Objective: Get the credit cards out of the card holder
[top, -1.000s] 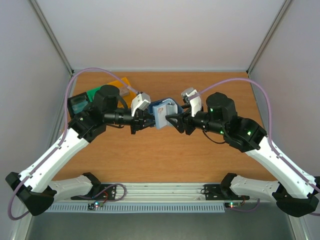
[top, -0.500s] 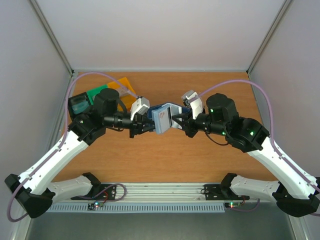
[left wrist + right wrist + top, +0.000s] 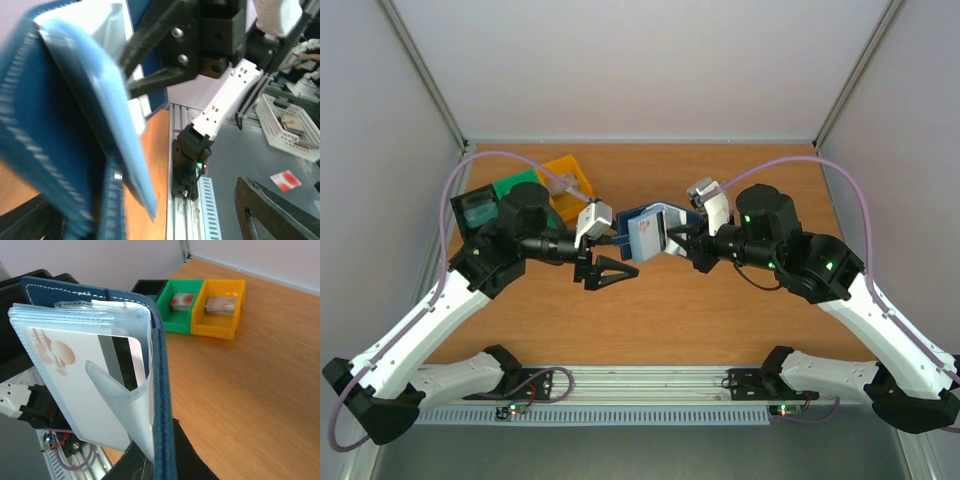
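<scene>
**Right tool grips the card holder; left tool stands wide.**
I see the holder held open in the air over the middle of the worktop, pinched by its navy edge. A pale credit card with reddish marks sits in a clear sleeve. The left tool is near it, apart.
</scene>
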